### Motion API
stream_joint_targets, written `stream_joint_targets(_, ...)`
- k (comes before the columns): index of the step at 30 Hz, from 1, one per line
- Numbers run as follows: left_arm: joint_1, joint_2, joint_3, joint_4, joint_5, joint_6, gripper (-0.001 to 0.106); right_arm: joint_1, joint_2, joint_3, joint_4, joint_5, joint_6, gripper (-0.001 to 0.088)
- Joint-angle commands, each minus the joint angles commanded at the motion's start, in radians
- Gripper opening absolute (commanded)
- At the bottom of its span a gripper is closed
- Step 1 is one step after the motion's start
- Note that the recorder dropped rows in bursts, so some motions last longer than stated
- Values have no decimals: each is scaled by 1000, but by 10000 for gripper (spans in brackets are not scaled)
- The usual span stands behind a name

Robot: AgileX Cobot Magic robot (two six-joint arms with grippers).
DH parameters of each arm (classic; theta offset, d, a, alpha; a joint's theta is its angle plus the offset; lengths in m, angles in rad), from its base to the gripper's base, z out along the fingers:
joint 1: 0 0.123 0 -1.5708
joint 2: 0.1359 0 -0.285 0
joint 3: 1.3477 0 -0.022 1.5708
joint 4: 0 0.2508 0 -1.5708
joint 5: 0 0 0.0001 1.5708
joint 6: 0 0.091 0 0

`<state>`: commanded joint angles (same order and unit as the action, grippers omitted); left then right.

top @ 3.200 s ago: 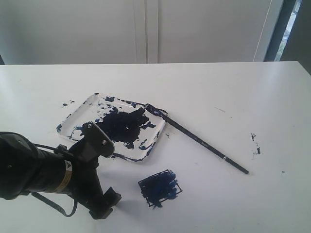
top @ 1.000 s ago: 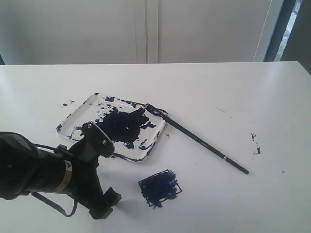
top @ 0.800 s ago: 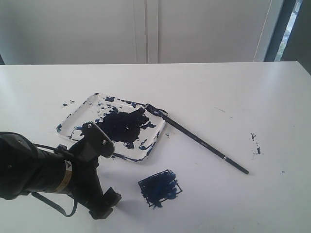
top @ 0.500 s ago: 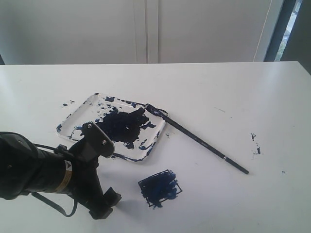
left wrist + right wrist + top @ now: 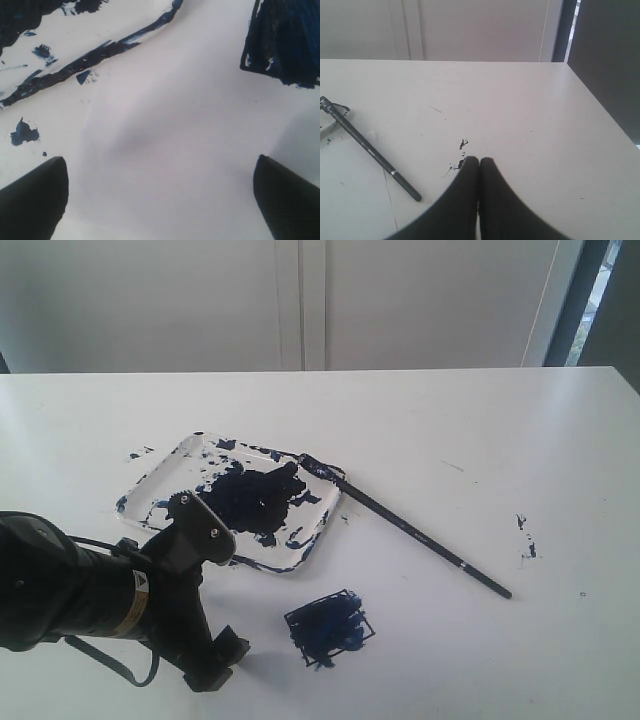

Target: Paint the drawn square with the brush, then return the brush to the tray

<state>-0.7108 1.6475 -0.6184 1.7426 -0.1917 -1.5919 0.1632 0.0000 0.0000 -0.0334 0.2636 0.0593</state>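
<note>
Only the right arm has shifted since the earlier pictures: left arm, brush, tray and square sit exactly where they were. Left black two-fingered pincer point(image 5: 157, 165) hangs low over the white table point(image 5: 450, 420) with its fingers point(image 5: 35, 195) spread wide and nothing between them, only bare tabletop. On the black left arm point(image 5: 60, 590) a small pale sticker point(image 5: 138, 602) carries a warning triangle; its writing is too small to read. Just beside this pincer, toward the middle of the table, lies the small tilted pen-drawn square point(image 5: 328, 627), thickly scribbled dark blue, with streaks spilling past its lines. Beyond the arm sits the shallow clear rectangular tray with rounded corners point(image 5: 165, 480), blotched blue-black in the middle and smeared along its near rim point(image 5: 100, 55). The long thin black-handled paintbrush point(image 5: 410, 530) rests with its paint-laden tip on the tray's right corner, its handle running out over the table away from the tray, a thin silver band point(image 5: 463, 565) near the far end. Right black pincer point(image 5: 479, 160) is fully closed, fingertips pressed together, empty, apart from the brush end and near a few dark paint specks point(image 5: 462, 145)
</note>
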Motion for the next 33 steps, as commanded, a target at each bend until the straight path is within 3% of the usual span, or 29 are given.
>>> stream_joint_targets(16,0,-31,0,2,1,0,1011,0,0,0,0,0,0,0)
stream_joint_targets(33,0,-454,0,2,9,0,1011,0,0,0,0,0,0,0)
